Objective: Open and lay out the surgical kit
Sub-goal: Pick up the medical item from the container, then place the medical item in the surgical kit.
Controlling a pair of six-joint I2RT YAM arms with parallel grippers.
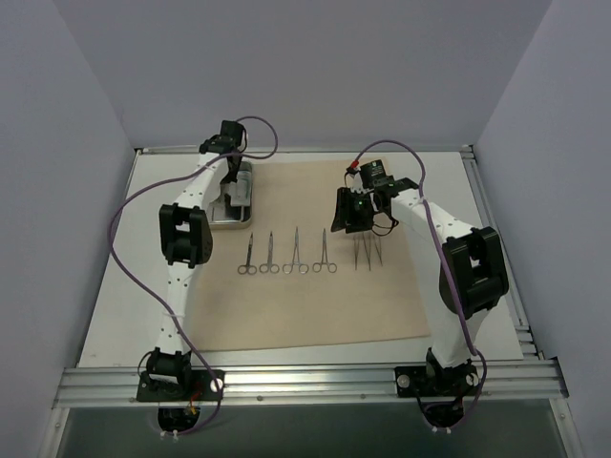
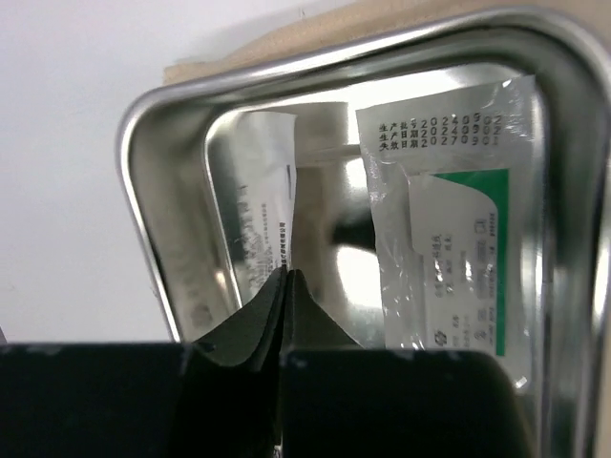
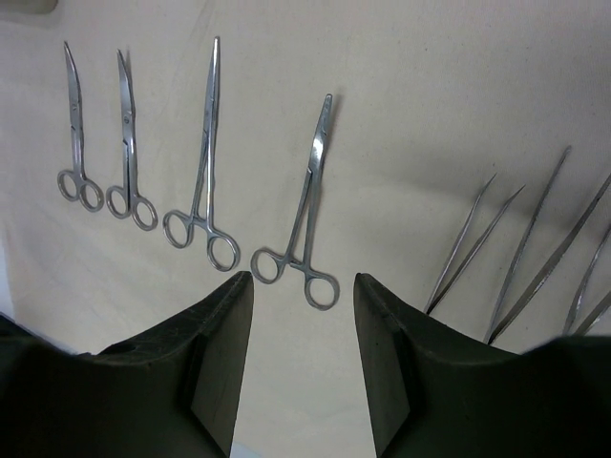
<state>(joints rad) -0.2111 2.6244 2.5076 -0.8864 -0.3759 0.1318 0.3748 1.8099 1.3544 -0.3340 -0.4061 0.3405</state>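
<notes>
Unloading of the steel tray [image 2: 145, 229], at the far left edge of the spread cloth wrap [image 1: 315, 305], is in hand: left tool [image 2: 286, 279] is pinched shut on one clear packet [image 2: 263, 191], which should next be lifted out and handed to the right tool; right tool [image 3: 304, 296] hangs half open, empty, over the instruments [image 3: 307, 205].
</notes>
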